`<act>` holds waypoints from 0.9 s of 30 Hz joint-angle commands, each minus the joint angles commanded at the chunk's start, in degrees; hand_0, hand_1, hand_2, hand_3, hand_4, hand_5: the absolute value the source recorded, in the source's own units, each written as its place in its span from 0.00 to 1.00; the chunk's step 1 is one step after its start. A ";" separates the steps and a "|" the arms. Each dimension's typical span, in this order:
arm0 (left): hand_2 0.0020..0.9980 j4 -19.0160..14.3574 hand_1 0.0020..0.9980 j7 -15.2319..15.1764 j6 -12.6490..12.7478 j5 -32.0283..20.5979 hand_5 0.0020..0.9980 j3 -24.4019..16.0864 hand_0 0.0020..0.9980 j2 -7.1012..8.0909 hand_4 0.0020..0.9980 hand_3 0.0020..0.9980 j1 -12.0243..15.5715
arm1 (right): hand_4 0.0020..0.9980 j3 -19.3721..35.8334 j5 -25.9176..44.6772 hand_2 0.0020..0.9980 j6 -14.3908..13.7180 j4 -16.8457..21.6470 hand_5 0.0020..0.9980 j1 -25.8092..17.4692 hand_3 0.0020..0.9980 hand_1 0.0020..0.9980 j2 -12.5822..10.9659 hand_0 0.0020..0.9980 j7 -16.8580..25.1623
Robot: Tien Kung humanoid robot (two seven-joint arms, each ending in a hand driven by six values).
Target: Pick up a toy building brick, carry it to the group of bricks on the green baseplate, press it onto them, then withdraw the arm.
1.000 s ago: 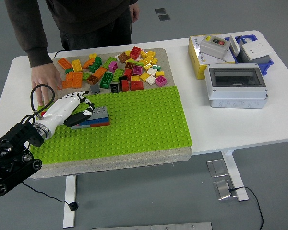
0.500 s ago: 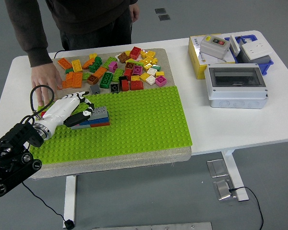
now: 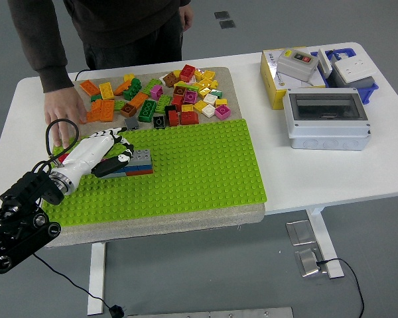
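— One arm only is over the table?
— Yes. From the lower left the left arm point(image 3: 23, 212) reaches in, and its white left hand point(image 3: 96, 151) lies over the left part of the baseplate point(image 3: 192, 172).
— Is it holding anything?
— Its fingers point(image 3: 113, 136) are loosely spread; the dark thumb rests against the left end of the stack point(image 3: 134, 163), a low pile with grey on top, blue and red under it. I cannot tell whether it grips a brick.
— And behind it?
— A person's hand point(image 3: 61, 112) lies flat on the table point(image 3: 331, 169) at the mat's left edge, just beyond the robot's fingers.
— Farther right?
— Loose bricks point(image 3: 162, 96), orange, yellow, green, red and pink, lie heaped on the mat past the baseplate's far edge. Well to the right stand a yellow box point(image 3: 273, 83) and a grey box point(image 3: 326, 119) with a clear lid.
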 joint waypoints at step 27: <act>0.98 1.21 1.00 -0.10 0.66 0.25 0.99 -2.14 1.00 -0.74 0.37 0.61 1.99 | 0.68 -0.02 -0.14 0.58 0.00 -0.03 1.00 -0.10 0.58 0.62 0.30 0.65 -0.04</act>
